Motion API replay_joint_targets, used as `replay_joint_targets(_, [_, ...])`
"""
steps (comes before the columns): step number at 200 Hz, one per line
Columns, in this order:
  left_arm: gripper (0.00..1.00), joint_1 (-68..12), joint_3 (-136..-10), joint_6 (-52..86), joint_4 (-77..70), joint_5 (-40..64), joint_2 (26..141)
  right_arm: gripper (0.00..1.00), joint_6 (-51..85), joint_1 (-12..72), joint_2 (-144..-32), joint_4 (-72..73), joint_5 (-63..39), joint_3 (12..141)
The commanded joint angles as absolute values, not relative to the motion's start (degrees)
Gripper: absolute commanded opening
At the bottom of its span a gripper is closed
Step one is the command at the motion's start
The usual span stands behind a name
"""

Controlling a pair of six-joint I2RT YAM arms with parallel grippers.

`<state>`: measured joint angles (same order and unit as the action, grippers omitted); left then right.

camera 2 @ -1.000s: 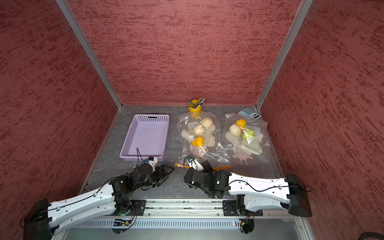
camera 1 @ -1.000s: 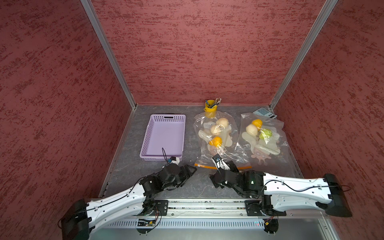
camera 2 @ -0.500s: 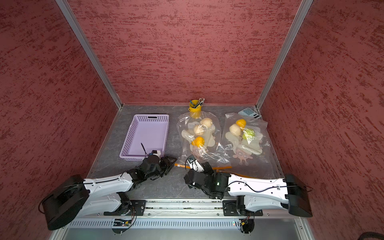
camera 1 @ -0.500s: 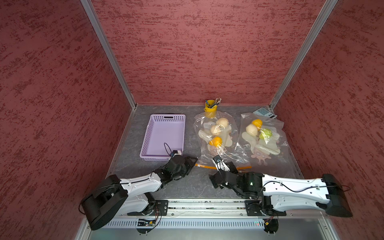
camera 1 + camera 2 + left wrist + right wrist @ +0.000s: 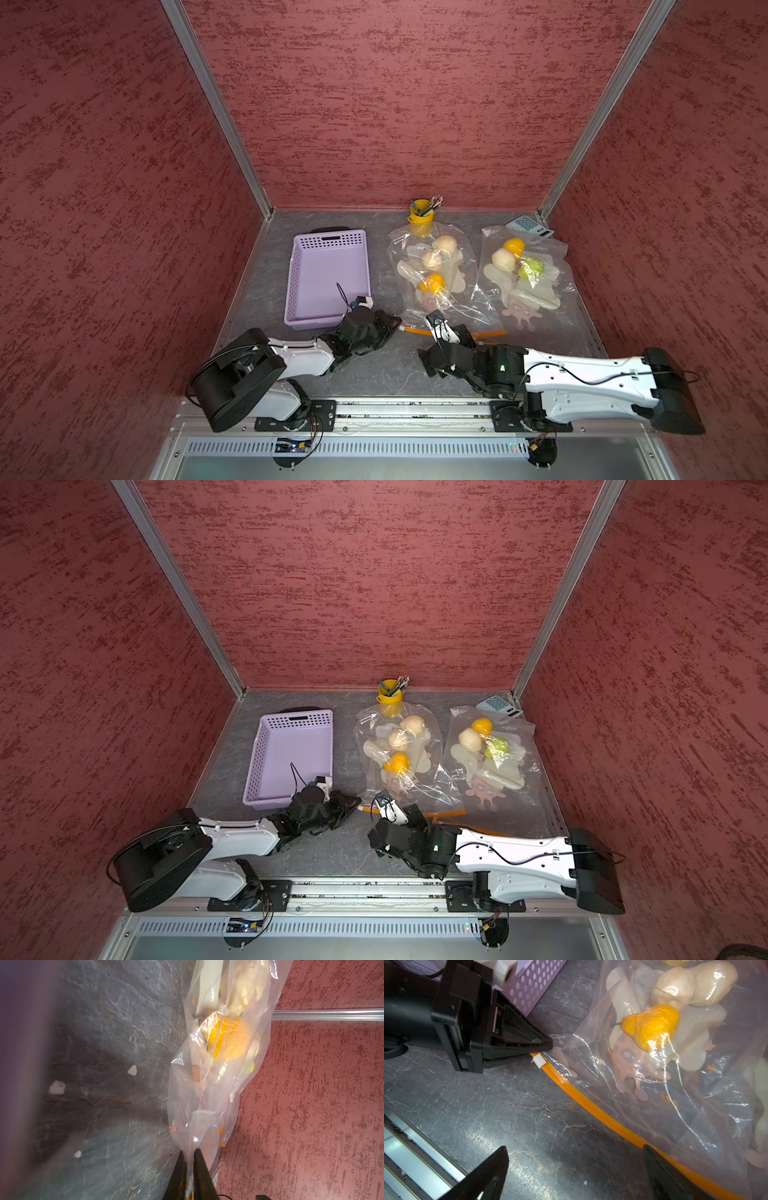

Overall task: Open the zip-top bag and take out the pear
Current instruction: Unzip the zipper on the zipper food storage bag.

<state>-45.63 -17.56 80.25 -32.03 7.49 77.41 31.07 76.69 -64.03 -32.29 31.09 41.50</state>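
1. A purple basket (image 5: 328,282) stands on the left part of the grey marbled table (image 5: 374,374).
2. The left gripper (image 5: 189,1154) lies low over the table, just beside the basket's near right corner. Its jaws are pressed together, pinching the clear film at the near left corner of the zip-top bag (image 5: 453,307).
3. A white slider (image 5: 539,1060) sits on the orange zip strip (image 5: 591,1109) at that same end, just beside the left gripper's tip. The strip runs along the bag's near edge.
4. The zip-top bag lies flat in the middle of the table with its mouth toward the robot. The pear (image 5: 432,284), yellow-orange, lies inside it at about mid-bag. 2 cream-coloured pieces (image 5: 438,251) lie beyond the pear, toward the far wall.
5. The right gripper (image 5: 575,1147) is at the bag's near edge with its jaws spread wide, holding nothing. 1 finger (image 5: 660,1167) is over the zip strip and the other is over bare table. I cannot tell whether either touches down.
6. A yellow cup (image 5: 422,216) of pens stands by the far wall, at the bag's far edge.
7. A second clear bag (image 5: 536,316) lies to the right and holds 1 yellow, 1 cream and 1 green piece.
8. A small calculator-like object (image 5: 528,226) lies in the far right corner.
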Motion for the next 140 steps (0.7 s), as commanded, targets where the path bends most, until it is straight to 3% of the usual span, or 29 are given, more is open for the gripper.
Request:
replay_joint_targets(1, [0.11,-45.93,-17.44,77.85,-24.17,7.96,73.18,0.99,30.26,76.92,-64.81,-30.83,30.21,42.01])
replay_joint_targets(42, [0.11,-46.13,-19.16,74.14,-14.77,6.98,65.83,0.99,22.57,76.9,-70.3,-29.71,27.18,46.82])
replay_joint_targets(78, [0.11,-45.97,-19.52,73.39,-14.57,8.61,66.27,0.97,13.37,76.77,-74.96,-26.38,25.84,51.12])
replay_joint_targets(140, [0.2,-46.23,-20.16,72.55,-10.94,8.13,63.01,0.8,4.39,74.97,-81.26,-25.78,23.49,55.37])
